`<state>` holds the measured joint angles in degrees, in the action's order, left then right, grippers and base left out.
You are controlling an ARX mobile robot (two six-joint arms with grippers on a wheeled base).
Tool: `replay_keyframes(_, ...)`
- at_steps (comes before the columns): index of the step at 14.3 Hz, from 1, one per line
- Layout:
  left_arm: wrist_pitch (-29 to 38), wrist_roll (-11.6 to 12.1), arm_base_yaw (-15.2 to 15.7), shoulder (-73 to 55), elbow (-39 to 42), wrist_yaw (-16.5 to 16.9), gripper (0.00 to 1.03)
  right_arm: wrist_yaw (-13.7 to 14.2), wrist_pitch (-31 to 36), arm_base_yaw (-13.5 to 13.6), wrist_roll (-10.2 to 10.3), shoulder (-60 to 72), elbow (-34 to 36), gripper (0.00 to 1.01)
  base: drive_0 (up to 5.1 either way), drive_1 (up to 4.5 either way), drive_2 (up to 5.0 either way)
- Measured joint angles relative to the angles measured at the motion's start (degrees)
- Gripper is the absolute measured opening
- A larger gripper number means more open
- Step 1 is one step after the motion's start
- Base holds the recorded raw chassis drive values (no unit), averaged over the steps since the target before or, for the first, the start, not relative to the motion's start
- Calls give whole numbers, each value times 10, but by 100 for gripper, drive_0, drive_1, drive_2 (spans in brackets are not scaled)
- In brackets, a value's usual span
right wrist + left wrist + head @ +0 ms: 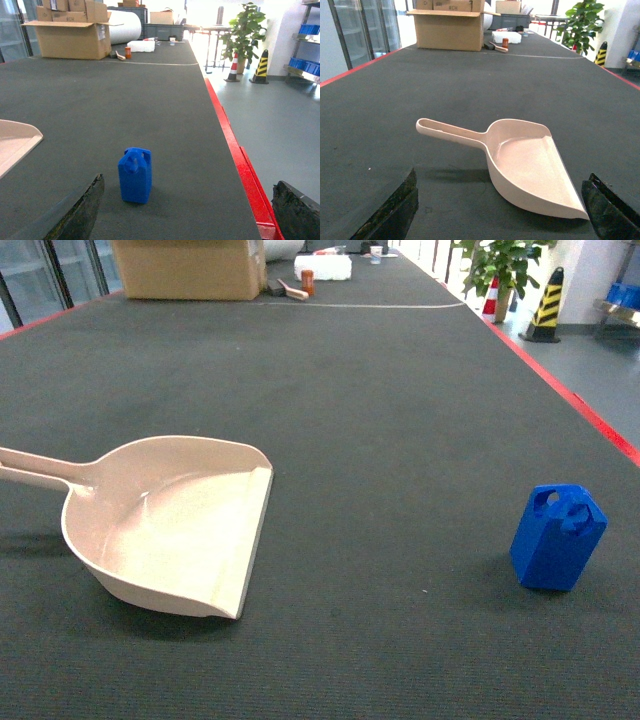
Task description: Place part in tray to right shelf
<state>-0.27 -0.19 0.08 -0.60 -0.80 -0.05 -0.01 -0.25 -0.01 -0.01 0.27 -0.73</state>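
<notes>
The job looks like it is just starting. The blue part (557, 537) stands upright on the dark table mat (400, 390), well apart from the beige tray (175, 525), which lies empty with its flat lip facing the part. Nothing is held. I think the next move is for the right gripper (187, 210) to reach down, pinch the part and carry it to the tray. That gripper is held well above the table just behind the part, fingers spread wide on both sides. The left gripper (500, 210) is held level well above the table, short of the tray, fingers spread wide too. A shelf shows here.
</notes>
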Motion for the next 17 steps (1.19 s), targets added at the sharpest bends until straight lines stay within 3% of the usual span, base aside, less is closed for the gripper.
replay_keyframes(17,0,0,0,0,0,0,98,0,0,0,0,0,0,98,0,0,0)
